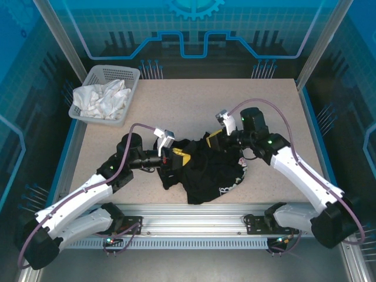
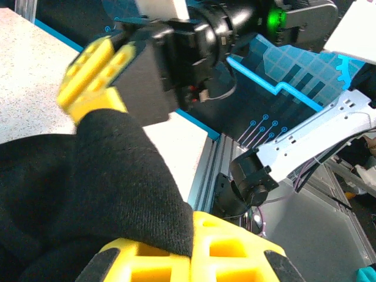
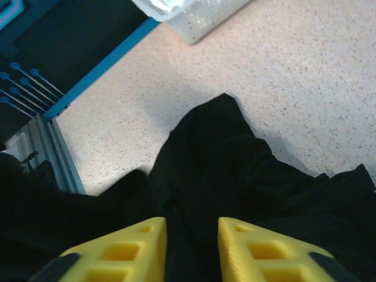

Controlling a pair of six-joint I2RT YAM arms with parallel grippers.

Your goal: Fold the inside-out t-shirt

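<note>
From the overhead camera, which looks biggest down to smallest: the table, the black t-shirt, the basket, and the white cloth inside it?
1. table
2. black t-shirt
3. basket
4. white cloth
The bunched-up shirt and the basket look fairly close in size.

Both arms reach in from the near corners, elbows bent outward, wrists meeting at centre. The left tool [image 1: 174, 157] points right, clamped tight on the inside-out t-shirt [image 1: 205, 176]. The right tool [image 1: 212, 140] faces left, its yellow fingers [image 3: 258, 247] parted.
</note>
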